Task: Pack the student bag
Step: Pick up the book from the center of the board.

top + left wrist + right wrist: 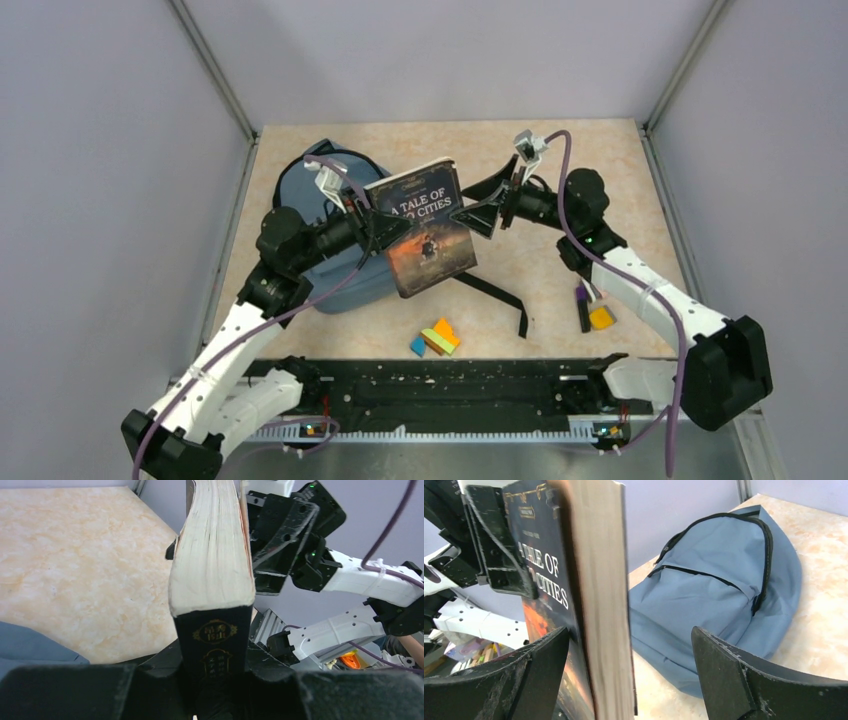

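Note:
A paperback, "A Tale of Two Cities" (425, 235), hangs in the air over the middle of the table, cover slanted up and toward the front. My left gripper (385, 225) is shut on its dark spine (215, 645), with the page block (212, 555) rising away from the fingers. My right gripper (470, 215) stands open around the book's opposite edge (599, 605); its left fingertip (544, 655) is close to the cover and its right fingertip (724, 665) is well clear. The slate-blue student bag (345, 285) lies flat under and behind the left arm, seen zipped in the right wrist view (714, 590).
A black bag strap (500, 295) trails across the table toward the front. Small coloured blocks (436, 338) lie near the front middle. A purple marker and an orange piece (592, 310) sit by the right arm. Grey walls enclose the table.

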`<action>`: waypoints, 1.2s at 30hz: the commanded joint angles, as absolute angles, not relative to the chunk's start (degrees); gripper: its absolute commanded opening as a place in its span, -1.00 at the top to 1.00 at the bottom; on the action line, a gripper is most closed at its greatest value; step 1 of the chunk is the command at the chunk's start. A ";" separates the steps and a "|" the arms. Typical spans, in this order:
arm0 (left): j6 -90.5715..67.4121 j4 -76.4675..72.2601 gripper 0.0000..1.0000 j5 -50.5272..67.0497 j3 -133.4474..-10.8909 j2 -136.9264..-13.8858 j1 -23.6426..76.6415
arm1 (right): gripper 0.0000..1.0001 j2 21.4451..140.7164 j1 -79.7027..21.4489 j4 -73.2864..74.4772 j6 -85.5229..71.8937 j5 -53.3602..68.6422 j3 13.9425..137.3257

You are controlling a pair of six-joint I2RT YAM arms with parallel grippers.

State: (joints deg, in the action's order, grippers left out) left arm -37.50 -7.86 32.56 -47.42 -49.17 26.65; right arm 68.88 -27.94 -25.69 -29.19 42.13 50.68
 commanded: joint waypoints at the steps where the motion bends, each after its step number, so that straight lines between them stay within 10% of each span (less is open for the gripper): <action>1: -37.02 -18.55 1.00 35.50 -48.55 -44.97 26.63 | -0.79 71.76 -27.99 -31.33 -30.86 48.23 51.84; 11: -34.40 -22.59 1.00 40.48 -47.75 -43.28 26.70 | -0.69 76.73 -35.85 -30.67 -29.09 59.12 58.24; 18: -26.37 -13.64 1.00 36.39 -49.94 -42.66 26.58 | 0.88 74.75 -35.72 -31.91 -30.42 56.04 56.81; 23: -16.71 0.25 0.96 24.97 -54.52 -43.80 26.52 | 1.00 71.12 -31.83 -23.79 -27.77 43.99 54.87; 28: -10.36 14.01 -0.29 10.53 -60.45 -49.30 25.22 | 1.00 67.88 -24.37 -15.22 -28.70 33.39 52.87; 36: -10.38 19.73 -0.57 6.71 -64.79 -61.25 9.02 | 1.00 62.26 -23.73 -1.76 -19.19 18.66 52.58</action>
